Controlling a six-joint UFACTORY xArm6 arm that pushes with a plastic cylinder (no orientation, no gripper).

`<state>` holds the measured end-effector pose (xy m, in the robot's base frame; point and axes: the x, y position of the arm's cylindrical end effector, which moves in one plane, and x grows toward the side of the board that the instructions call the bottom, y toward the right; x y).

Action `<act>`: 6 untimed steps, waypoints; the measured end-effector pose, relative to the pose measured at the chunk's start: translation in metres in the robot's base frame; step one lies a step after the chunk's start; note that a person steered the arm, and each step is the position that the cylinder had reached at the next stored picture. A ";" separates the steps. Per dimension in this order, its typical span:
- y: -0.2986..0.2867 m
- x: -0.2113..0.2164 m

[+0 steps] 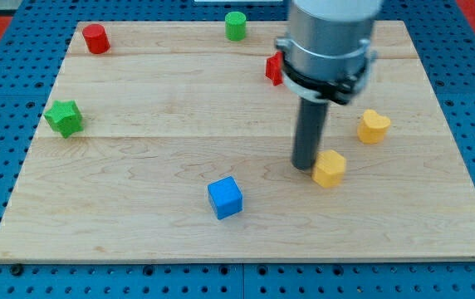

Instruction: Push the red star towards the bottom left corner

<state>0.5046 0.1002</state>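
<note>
The red star (273, 68) lies near the view's top middle, partly hidden behind the arm's grey body, so only its left part shows. My tip (306, 166) rests on the board well below the star, right beside the left side of a yellow block (330, 169). It looks to be touching that block or very nearly so. The bottom left corner of the board (9, 249) is far from both the star and my tip.
A yellow heart-like block (374, 126) sits at the right. A blue cube (225, 198) lies at bottom middle. A green star (64, 117) is at the left, a red cylinder (96, 38) at top left, a green cylinder (236, 25) at top middle.
</note>
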 end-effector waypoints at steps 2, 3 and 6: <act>0.017 0.030; -0.035 0.000; -0.003 -0.157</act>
<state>0.3475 0.0976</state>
